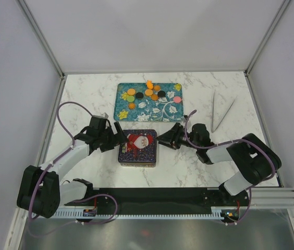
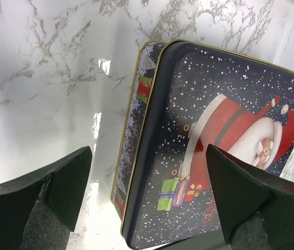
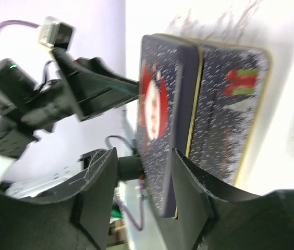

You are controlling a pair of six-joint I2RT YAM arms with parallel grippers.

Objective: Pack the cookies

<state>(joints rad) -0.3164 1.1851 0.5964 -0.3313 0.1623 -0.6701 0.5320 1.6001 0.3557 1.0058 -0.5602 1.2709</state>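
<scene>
White marble table (image 1: 188, 166), dark blue square Santa tin (image 1: 138, 148) at centre. Left gripper (image 1: 118, 135) wide open beside tin; right gripper (image 1: 163, 139) jaws apart, straddling tin's snow-speckled lid (image 3: 157, 104) edge.

The cookies (image 1: 148, 92), small flat round discs in orange, green, black and pink, lie loosely clustered, a few touching, on the far half of the teal floral tray (image 1: 174, 109).
</scene>
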